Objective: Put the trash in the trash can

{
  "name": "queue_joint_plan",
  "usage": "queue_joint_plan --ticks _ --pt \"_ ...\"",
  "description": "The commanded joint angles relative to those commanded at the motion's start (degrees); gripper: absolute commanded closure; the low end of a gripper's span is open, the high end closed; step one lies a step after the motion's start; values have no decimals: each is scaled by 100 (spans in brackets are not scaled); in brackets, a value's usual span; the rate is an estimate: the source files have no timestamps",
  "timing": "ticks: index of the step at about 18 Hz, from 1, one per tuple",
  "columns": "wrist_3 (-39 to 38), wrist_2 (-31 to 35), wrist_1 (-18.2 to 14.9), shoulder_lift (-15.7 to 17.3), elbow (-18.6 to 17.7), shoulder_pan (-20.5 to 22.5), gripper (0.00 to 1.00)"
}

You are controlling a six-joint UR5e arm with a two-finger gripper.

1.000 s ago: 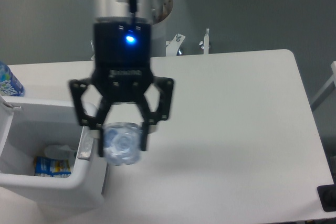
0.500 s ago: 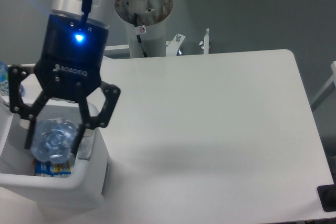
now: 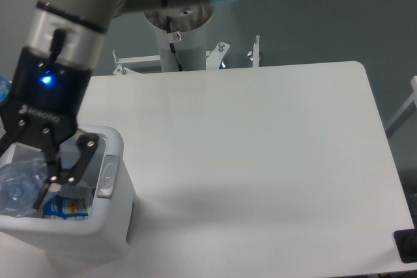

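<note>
- While the tool (image 3: 29, 183) is hanging over the open mouth of the trash can (image 3: 111, 226), its fingers (image 3: 81, 154) are clamping the clear water bottle (image 3: 19, 190), which is sitting between them at the can's 9 o'clock side.
- From this view the bottle is lying directly under the tool, inside the rim line; whether its long axis is upright or tilted cannot be told, since only a crumpled clear end is showing.
- Release looks like the coming move, and it is turning on the bottle being above the opening rather than the rim, which appears true.
- Inside the can, a blue-and-yellow printed item (image 3: 65, 208) is resting on the bottom at 6 o'clock of the tool.
- Toward 3 o'clock the white worktop (image 3: 260, 161) is stretching away.
</note>
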Motion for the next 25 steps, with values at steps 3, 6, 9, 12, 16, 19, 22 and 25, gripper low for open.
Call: queue_joint_plan --ticks 3,6,9,12,16,19,22,25 --pt "62 0 17 53 -123 0 30" --pt "168 9 26 79 -176 0 9" --pt "185 9 26 123 -194 0 2" --pt "185 17 26 202 -264 17 0" --pt "185 35 18 229 -247 254 0" --pt "238 44 18 194 -212 456 0" --pt "291 53 0 211 -396 860 0" --pt "519 61 -35 194 -370 1080 0"
